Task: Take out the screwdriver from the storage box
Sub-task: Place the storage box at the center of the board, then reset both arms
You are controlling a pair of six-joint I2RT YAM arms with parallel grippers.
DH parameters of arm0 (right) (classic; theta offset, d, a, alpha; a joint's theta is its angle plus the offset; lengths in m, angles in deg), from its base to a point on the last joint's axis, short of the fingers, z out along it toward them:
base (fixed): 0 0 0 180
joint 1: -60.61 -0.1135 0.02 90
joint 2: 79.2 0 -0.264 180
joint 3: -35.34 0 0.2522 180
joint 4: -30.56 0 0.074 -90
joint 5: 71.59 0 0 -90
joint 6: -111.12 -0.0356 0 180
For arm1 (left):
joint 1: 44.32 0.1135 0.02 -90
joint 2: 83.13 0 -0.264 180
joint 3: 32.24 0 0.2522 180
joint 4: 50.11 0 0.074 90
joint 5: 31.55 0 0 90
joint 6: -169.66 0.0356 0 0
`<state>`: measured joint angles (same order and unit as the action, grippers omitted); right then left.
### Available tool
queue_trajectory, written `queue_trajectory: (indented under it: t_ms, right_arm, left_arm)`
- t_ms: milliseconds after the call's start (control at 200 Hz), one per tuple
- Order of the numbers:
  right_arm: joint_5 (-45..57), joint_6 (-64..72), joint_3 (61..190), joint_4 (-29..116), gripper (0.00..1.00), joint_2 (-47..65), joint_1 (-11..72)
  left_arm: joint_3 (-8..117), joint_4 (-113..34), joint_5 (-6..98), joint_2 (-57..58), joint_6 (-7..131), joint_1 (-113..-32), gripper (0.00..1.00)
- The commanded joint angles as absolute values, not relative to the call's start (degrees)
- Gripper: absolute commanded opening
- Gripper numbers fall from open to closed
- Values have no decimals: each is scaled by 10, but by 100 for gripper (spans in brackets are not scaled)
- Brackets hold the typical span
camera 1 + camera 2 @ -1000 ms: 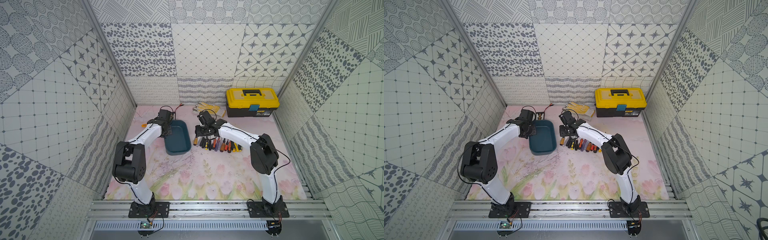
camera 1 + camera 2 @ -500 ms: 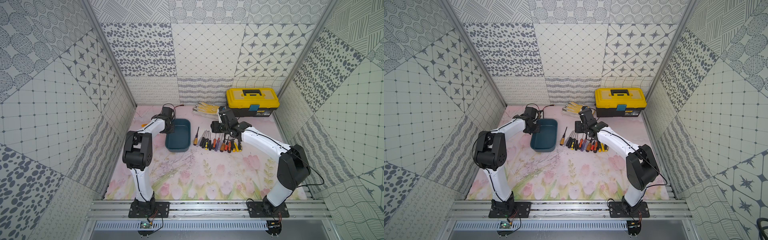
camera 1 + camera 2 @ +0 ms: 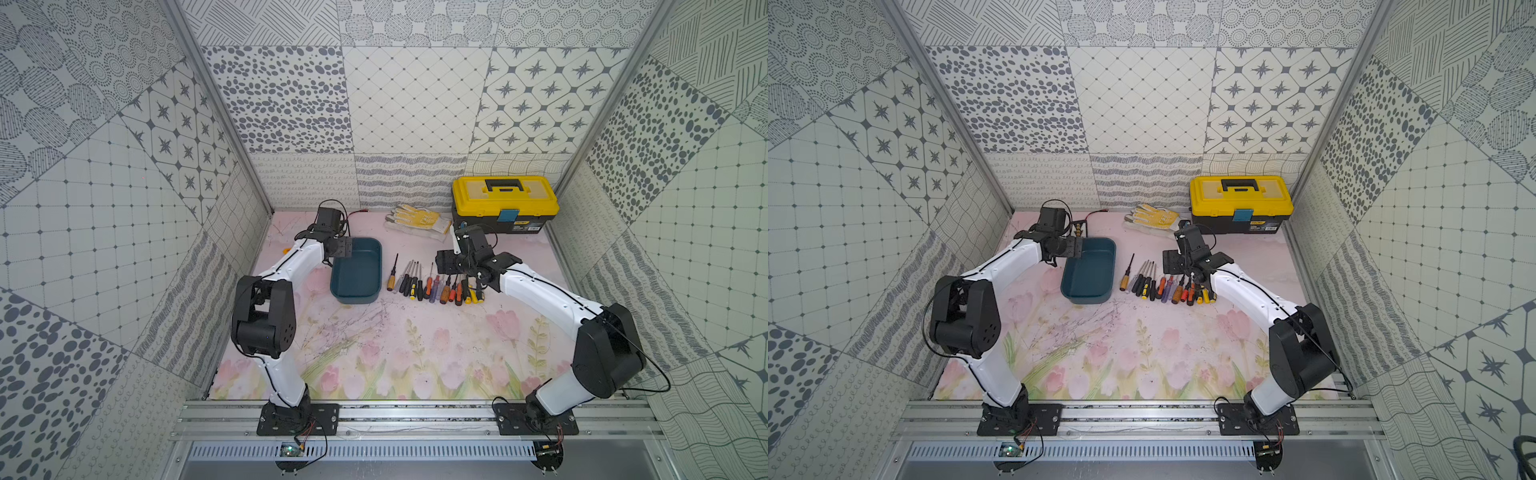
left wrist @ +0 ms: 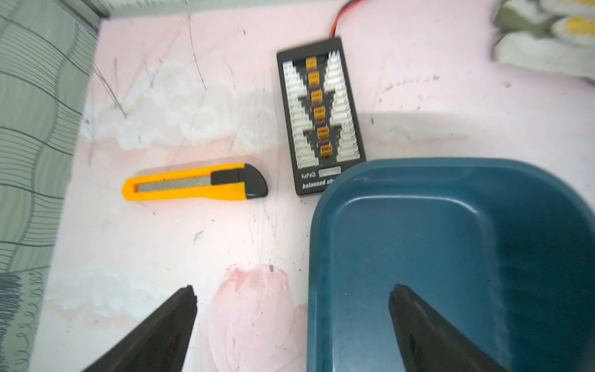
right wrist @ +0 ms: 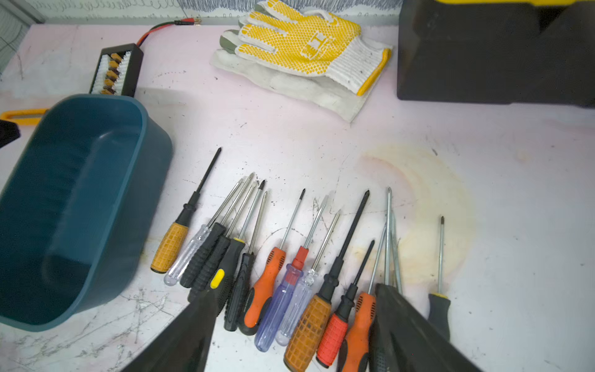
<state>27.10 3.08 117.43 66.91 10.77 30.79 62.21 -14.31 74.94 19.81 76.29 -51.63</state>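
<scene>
The teal storage box (image 3: 356, 270) (image 3: 1090, 270) sits on the mat left of centre, and nothing shows inside it (image 4: 402, 238) (image 5: 74, 199). Several screwdrivers (image 3: 432, 284) (image 3: 1163, 284) (image 5: 289, 257) lie side by side on the mat just right of the box. My left gripper (image 3: 343, 249) (image 3: 1075, 247) (image 4: 292, 288) hangs open over the box's far left rim, one finger above the mat and one above the box's inside. Open and holding nothing, my right gripper (image 3: 446, 264) (image 3: 1171, 262) (image 5: 294, 291) hovers over the handles in the right part of the row.
A yellow-lidded black toolbox (image 3: 505, 203) stands at the back right, with work gloves (image 3: 417, 220) (image 5: 302, 48) to its left. A yellow utility knife (image 4: 193, 182) lies left of the box's back end, and a black connector board (image 4: 320, 119) at its back left corner.
My left gripper has opened at the box's rim and its arm has shifted. My right gripper has moved right from the row's left end and opened wider, leaving an orange-handled screwdriver there.
</scene>
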Motion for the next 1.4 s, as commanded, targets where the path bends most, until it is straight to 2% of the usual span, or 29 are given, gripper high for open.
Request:
queue_trajectory:
  t_ms: [0, 195, 315, 405, 550, 705, 866, 1126, 1201, 1266, 1396]
  right_arm:
    - [290, 47, 1173, 666, 98, 83, 313]
    - [323, 68, 1178, 697, 99, 45, 336]
    - [347, 84, 1154, 693, 99, 11, 360]
    - [364, 83, 1125, 678, 99, -5, 388]
    - [348, 78, 1067, 643, 99, -22, 439]
    - [346, 97, 967, 541, 99, -63, 473]
    - [378, 152, 902, 461, 99, -85, 477]
    - [405, 210, 788, 306, 99, -139, 479]
    - [404, 230, 764, 277, 99, -147, 481]
    - [403, 245, 742, 237, 99, -144, 485]
    - [356, 236, 709, 146, 99, -123, 496]
  left_arm:
    - [607, -200, 793, 123, 791, -526, 99]
    - [542, -223, 869, 35, 739, -527, 99]
    - [460, -262, 992, 1, 669, -524, 99]
    - [413, -260, 1025, -3, 624, -523, 99]
    - [306, -349, 1022, -14, 611, -536, 99]
    - [208, -469, 1006, -40, 638, -542, 99]
    - [91, -683, 985, -58, 699, -543, 99]
    - [6, -946, 922, 40, 763, -537, 99]
    - [9, -901, 889, 22, 752, -540, 99]
    - [1, -943, 871, 36, 764, -529, 99]
    - [24, -893, 817, 38, 759, -513, 99]
